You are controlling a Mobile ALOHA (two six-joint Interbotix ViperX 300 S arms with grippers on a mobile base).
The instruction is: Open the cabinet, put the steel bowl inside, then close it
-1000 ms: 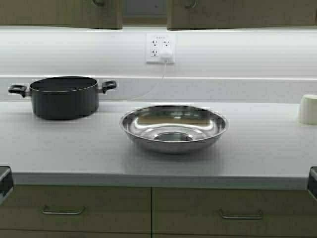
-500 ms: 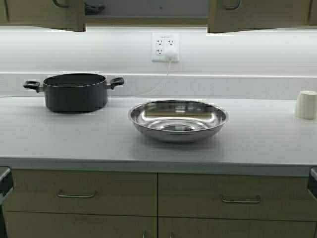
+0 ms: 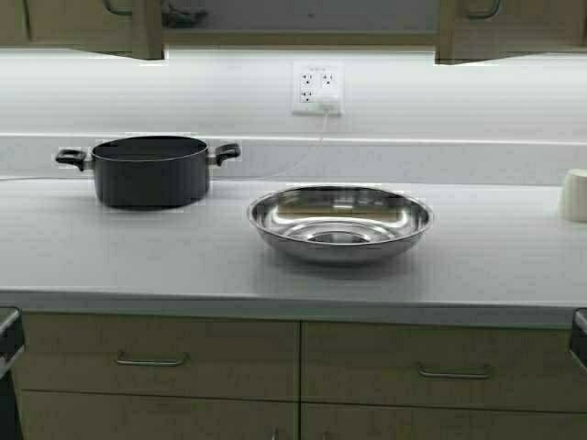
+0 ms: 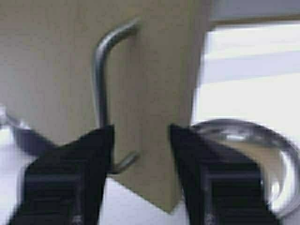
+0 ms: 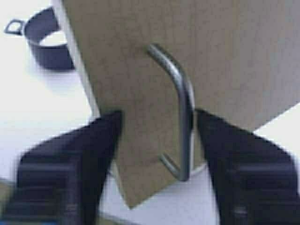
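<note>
We are opening the cabinet [image 3: 514,27], both doors swinging apart. Our left gripper [image 4: 140,140] is spread wide around the left door's bar handle [image 4: 101,89], clamping nothing; our right gripper [image 5: 157,140] is likewise parted around the right handle [image 5: 180,117]. The steel bowl [image 3: 339,223] is sitting on the bench [image 3: 138,266] beside the black pot [image 3: 149,170]. Next, we judge, the doors need widening before we reach for the bowl.
</note>
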